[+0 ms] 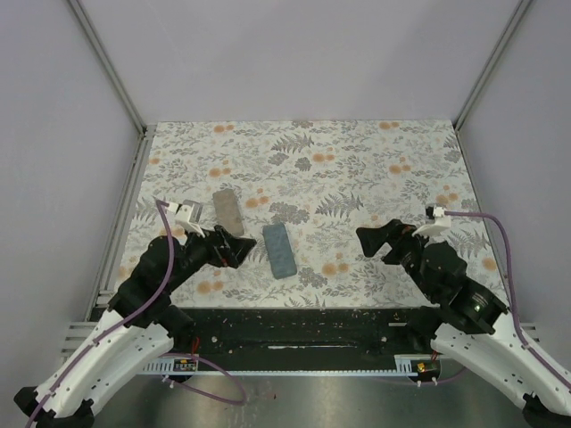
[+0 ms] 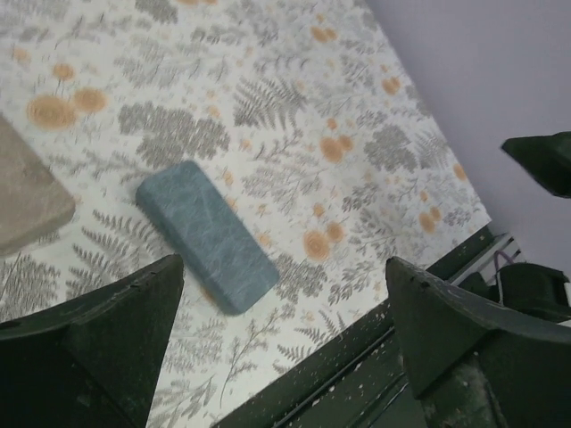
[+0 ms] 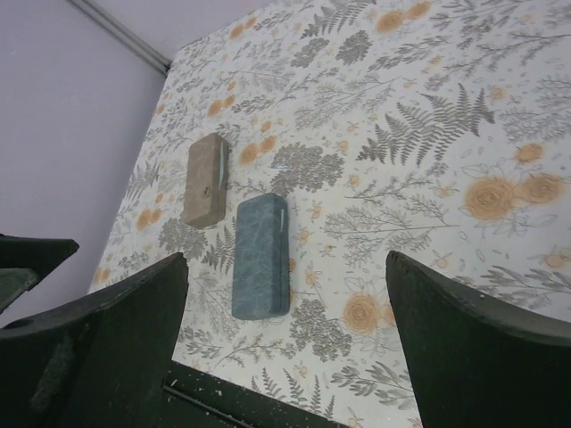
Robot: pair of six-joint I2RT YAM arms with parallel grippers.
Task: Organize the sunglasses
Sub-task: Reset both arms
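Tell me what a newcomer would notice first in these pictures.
Two closed oblong cases lie side by side on the floral tablecloth, left of centre: a tan case and, nearer the arms, a blue-grey case. The left fingers and the right fingers both stand wide open and empty. No sunglasses show anywhere.

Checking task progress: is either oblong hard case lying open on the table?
No, the oblong tan hard case and the oblong blue-grey hard case both lie shut.
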